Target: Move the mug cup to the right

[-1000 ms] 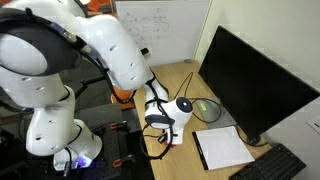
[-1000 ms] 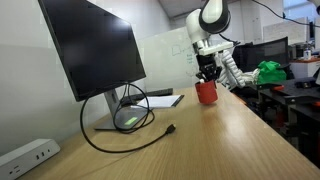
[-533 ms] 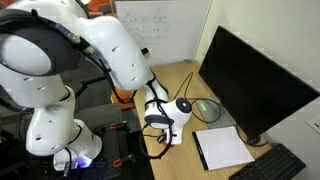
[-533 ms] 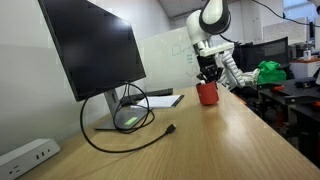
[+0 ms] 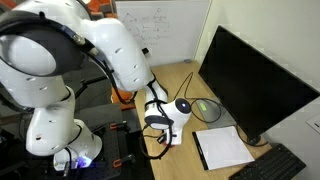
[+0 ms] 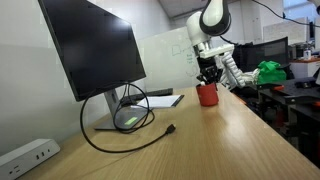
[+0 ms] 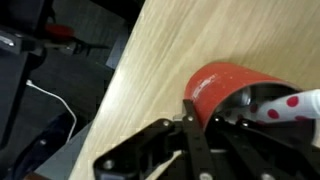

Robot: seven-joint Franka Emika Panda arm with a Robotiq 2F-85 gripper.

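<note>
Glossy red cylindrical mug (image 6: 207, 95) is standing upright on the pale wooden surface (image 6: 235, 135), well apart from the black monitor (image 6: 95, 50). A white, red-dotted item (image 7: 290, 104) is lying inside. The pincer (image 7: 200, 118) is straddling the rim; it is clenched.

Even bright indoor light, soft shadows; wrist view blurred, exterior views low resolution

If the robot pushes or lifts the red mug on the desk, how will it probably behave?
The red mug looks rigid, so it should keep its shape under the jaws. It stands upright on the smooth wooden desk, so a low push would probably slide it. The white dotted item inside may shift if it tilts.
</note>
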